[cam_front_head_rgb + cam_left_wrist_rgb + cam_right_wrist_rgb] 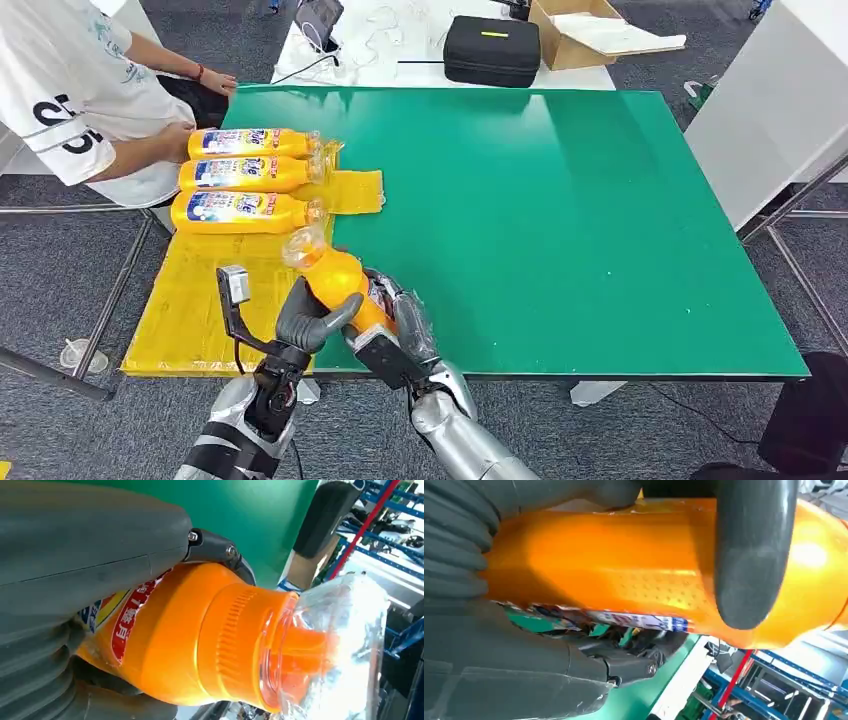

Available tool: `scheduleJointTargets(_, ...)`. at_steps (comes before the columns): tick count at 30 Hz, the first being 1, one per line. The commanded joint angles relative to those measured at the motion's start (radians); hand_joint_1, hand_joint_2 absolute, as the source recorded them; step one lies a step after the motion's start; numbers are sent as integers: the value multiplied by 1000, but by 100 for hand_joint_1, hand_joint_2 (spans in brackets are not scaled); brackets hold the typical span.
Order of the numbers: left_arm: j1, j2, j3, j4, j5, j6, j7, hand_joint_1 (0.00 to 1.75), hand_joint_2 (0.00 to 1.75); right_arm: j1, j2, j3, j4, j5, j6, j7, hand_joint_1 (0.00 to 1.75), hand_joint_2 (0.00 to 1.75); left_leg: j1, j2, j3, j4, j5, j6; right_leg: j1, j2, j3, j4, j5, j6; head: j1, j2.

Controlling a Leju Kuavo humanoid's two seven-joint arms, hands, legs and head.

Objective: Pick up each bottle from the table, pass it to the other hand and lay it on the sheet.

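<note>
A: Head view, both hands on one orange bottle [335, 280] at the worktop's [600, 220] near edge, beside the yellow sheet [190, 300]. Left hand [310, 318] wrapped round it, right hand [400, 325] open against it.

B: Left wrist view: thumb [90, 535] pressed on the bottle's shoulder, clear-wrapped cap [320, 650] sticking out.

A: Right wrist view: dark finger [751, 555] curled over the body.

bottle [335, 277] orange, clear cap | sheet [190, 300] yellow | table [560, 220] green | case [491, 50] black
</note>
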Motion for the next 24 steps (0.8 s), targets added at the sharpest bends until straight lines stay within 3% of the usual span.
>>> scheduleJointTargets(1, -30, 10, 114, -37, 18, 60, -9, 175, 175, 25, -45, -60, -176, -45, -1, 4, 0, 0, 0, 0, 1, 0, 0, 1, 1, -1, 2, 0, 0, -1, 0, 0)
scheduleJointTargets(4, -49, 18, 163, -58, -5, 122, -35, 175, 175, 60, -68, -64, -319, -58, 9, 19, 0, 0, 0, 1, 7, 0, -3, 2, 1, -1, 7, 0, -3, -2, 0, 0)
scheduleJointTargets(9, -98, 19, 243, -72, -88, 241, -91, 175, 175, 126, -90, -62, -530, -81, 9, 23, 0, 0, 0, -2, 0, 1, 0, 1, 1, -3, 1, 1, -1, -1, 0, 0)
scheduleJointTargets(14, -148, 36, 263, -73, -210, 356, -165, 175, 175, 145, -89, -41, -596, -93, -3, 4, 0, 0, 0, -1, 0, 1, 0, 1, 1, -2, 1, 0, -1, -1, 0, 0)
scheduleJointTargets(16, -189, 75, 238, -71, -468, 588, -253, 175, 175, 156, -83, -36, -651, -132, -24, -46, 0, 0, 0, -1, 3, 1, -1, 1, 1, -2, 3, 1, -2, -2, 0, 0)
scheduleJointTargets(17, -203, 77, 247, -54, -473, 585, -253, 175, 175, 158, -86, -28, -667, -133, -26, -43, 0, 0, 1, -1, 2, 1, -1, 1, 1, -2, 2, 1, -1, -2, 0, 0)
scheduleJointTargets(19, -243, 127, 200, -17, -754, 813, -253, 175, 175, 152, -77, -20, -701, -185, -40, -63, 0, 0, 0, 0, 0, 1, 0, 0, 1, -1, 0, 1, 0, -1, 0, 0)
scheduleJointTargets(21, -291, 153, 185, 81, -848, 827, -241, 175, 175, 139, -78, -10, -706, -205, -45, -58, 0, 0, 1, 1, 2, 1, -1, 0, 1, 0, 2, 1, -1, -2, 0, 0)
scheduleJointTargets(22, -332, 186, 141, 170, -1027, 912, -225, 175, 175, 128, -82, -6, -700, -229, -33, -51, 0, 0, 0, 0, 3, 1, -1, 1, 1, -1, 3, 1, -1, -2, 0, 0)
scheduleJointTargets(24, -363, 202, 123, 248, -1094, 903, -207, 175, 175, 115, -82, -7, -682, -237, -30, -52, 0, 0, 0, -1, 2, -1, 1, 0, 0, -2, 2, 0, 0, -1, 0, 0)
